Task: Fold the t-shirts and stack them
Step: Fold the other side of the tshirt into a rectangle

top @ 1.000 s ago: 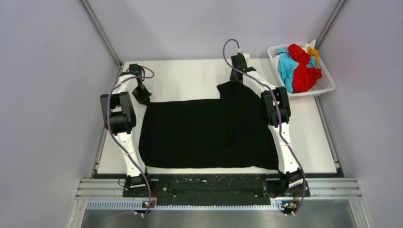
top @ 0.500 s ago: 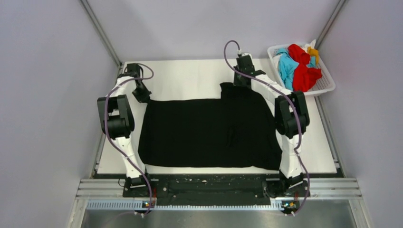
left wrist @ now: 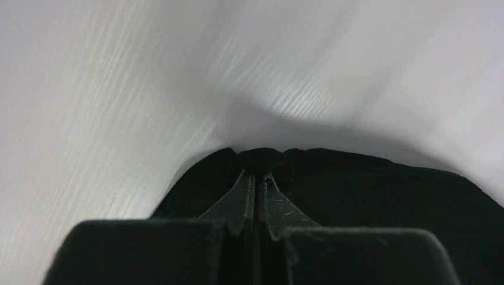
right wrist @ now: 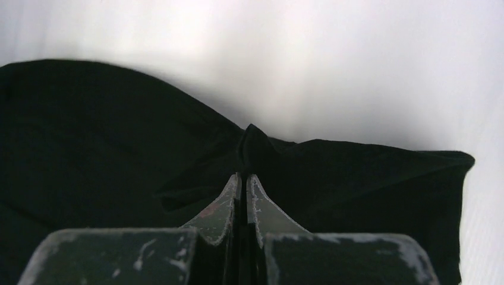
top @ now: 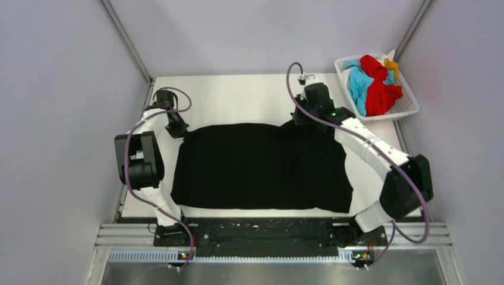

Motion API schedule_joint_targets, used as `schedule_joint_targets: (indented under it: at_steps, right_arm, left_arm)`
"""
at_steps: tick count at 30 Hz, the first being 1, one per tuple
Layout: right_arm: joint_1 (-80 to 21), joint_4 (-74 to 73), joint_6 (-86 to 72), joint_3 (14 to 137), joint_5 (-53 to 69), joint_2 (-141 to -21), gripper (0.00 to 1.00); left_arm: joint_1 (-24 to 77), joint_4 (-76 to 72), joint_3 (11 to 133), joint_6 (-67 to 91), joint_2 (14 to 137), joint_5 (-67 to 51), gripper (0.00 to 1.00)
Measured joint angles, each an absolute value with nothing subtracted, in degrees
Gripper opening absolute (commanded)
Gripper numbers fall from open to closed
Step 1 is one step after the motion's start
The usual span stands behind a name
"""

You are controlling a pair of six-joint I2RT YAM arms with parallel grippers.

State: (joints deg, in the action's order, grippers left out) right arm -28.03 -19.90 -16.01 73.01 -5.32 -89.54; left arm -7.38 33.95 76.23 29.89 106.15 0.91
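The large black t-shirt [top: 255, 166] lies spread on the white table [top: 238, 98]. My left gripper [top: 179, 132] is shut on the shirt's far left corner; the left wrist view shows the jaws [left wrist: 257, 177] pinching black cloth [left wrist: 368, 190]. My right gripper [top: 302, 120] is shut on the shirt's far right edge; the right wrist view shows the jaws [right wrist: 243, 178] pinching a raised fold of black cloth [right wrist: 119, 136]. The red [top: 380, 89], turquoise-blue [top: 358, 83] and orange-yellow [top: 391, 64] t-shirts lie crumpled in the basket.
A white lattice basket [top: 410, 101] stands at the far right corner of the table. Grey walls and metal frame posts close in the table on three sides. A metal rail [top: 273, 234] runs along the near edge by the arm bases.
My right gripper has lifted the far right part of the black shirt up and toward the near side. My right elbow has swung far right. My left gripper has moved slightly nearer.
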Motion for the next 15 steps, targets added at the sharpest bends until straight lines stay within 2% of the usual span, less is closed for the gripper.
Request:
schedule_joint_targets:
  at_steps: [8, 15]
  right_arm:
    - [-30.8, -26.0, -16.3, 64.6, -1.4, -71.5, 0.00]
    - [-33.9, -32.0, -17.0, 61.0, 2.5, -65.1, 0.00]
  left_arm:
    - [-7.4, 31.5, 68.0, 30.8, 97.6, 1.9, 0.00]
    - [-7.4, 29.5, 60.6, 31.7, 89.3, 2.7, 0.00]
